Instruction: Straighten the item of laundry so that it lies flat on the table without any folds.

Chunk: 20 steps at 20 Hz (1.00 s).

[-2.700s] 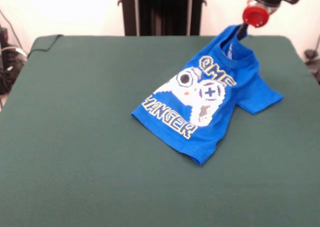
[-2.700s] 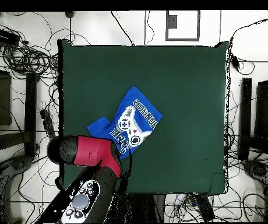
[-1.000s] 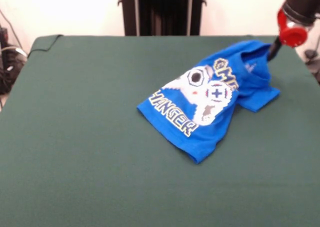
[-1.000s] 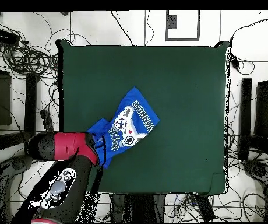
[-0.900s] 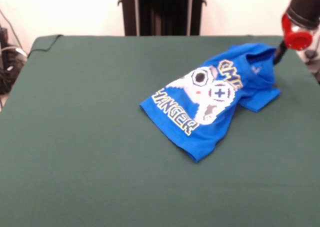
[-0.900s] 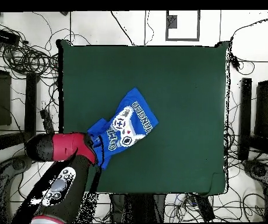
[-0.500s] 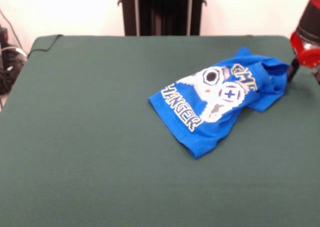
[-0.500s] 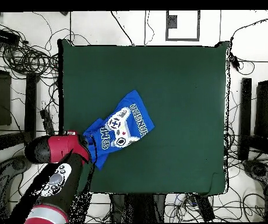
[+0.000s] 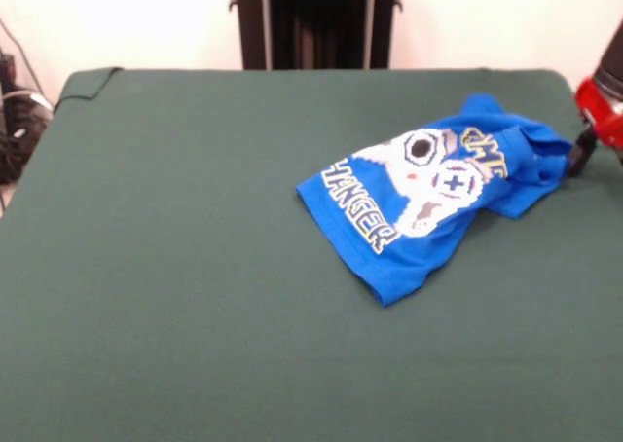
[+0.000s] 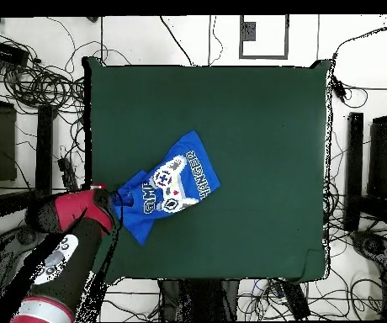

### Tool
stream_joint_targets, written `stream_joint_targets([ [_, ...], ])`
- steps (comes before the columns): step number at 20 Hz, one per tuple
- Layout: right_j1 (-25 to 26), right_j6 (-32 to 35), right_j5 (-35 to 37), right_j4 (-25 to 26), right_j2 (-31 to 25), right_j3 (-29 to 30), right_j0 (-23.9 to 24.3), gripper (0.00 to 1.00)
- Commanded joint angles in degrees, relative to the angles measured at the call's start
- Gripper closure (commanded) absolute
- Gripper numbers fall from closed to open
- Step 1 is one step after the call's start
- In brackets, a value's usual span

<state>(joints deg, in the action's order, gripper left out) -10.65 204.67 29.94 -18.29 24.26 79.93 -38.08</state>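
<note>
The item of laundry (image 9: pixel 428 194), a bright blue T-shirt with a white controller print, lies rumpled on the green table (image 9: pixel 195 228) near its right edge. The sleeve and neck end are bunched and folded over. My gripper (image 9: pixel 581 155) sits at that bunched neck end, shut on the cloth, right at the picture's edge. From above, the shirt (image 10: pixel 170 184) stretches diagonally away from the gripper (image 10: pixel 113 204), which is at the left rim of the table (image 10: pixel 230 109). The red arm hides the pinched cloth there.
The gripper is almost over the table's side edge (image 10: pixel 88 168). Cables (image 10: pixel 37 80) and dark stands (image 10: pixel 355 168) surround the table on the floor. The cloth cover is turned up at one far corner (image 9: pixel 90 78).
The gripper has pulled the shirt's neck end sideways and down toward the table's side edge. The whole shirt slid with it and now lies lower and more bunched up.
</note>
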Motion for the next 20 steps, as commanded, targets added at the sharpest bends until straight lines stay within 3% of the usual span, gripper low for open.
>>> stream_joint_targets([
  [1, 9.5, 11.6, 0.1, -5.9, 0.2, -14.2, -0.6, 1.00],
  [6, 11.0, 11.0, 5.9, -5.6, 1.8, -17.4, -0.1, 1.00],
  [7, 11.0, 10.8, 5.7, -5.8, 1.9, -17.2, -0.1, 0.00],
  [13, 9.2, 6.6, 6.6, -5.2, -0.9, -15.8, 1.5, 0.00],
  [18, 8.4, 7.7, 7.9, -5.8, -1.2, -15.0, 1.7, 0.00],
  [20, 5.8, 6.9, 13.0, -4.8, 0.1, -13.7, 1.1, 0.00],
])
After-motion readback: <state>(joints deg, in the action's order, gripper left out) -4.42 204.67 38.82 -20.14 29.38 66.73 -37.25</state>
